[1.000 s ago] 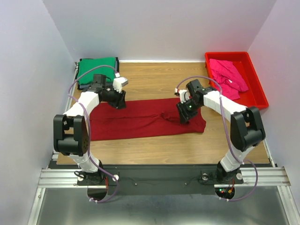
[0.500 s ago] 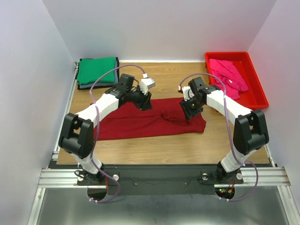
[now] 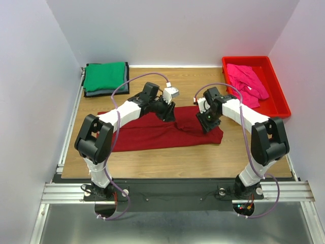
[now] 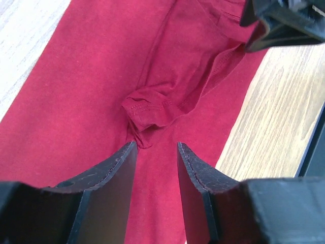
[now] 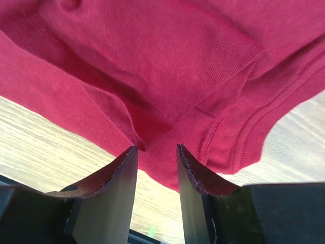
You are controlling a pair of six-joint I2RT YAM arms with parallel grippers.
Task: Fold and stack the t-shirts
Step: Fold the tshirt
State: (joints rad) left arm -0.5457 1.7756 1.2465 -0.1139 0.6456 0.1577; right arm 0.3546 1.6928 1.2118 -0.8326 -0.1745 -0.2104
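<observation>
One rigid red tray (image 3: 281,96) is holding a crumpled pink tee (image 3: 246,81). I am hovering the left gripper (image 4: 156,145) and right gripper (image 5: 156,147), jaws spread on both, over the soft maroon tee (image 3: 152,132) lying long and creased on the wood-grain table (image 3: 167,157).

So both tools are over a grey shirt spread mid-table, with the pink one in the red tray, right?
Not quite. The top view shows the spread shirt under the left tool and right tool is dark red, not grey. The pink shirt is in the red tray, as you said.
</observation>
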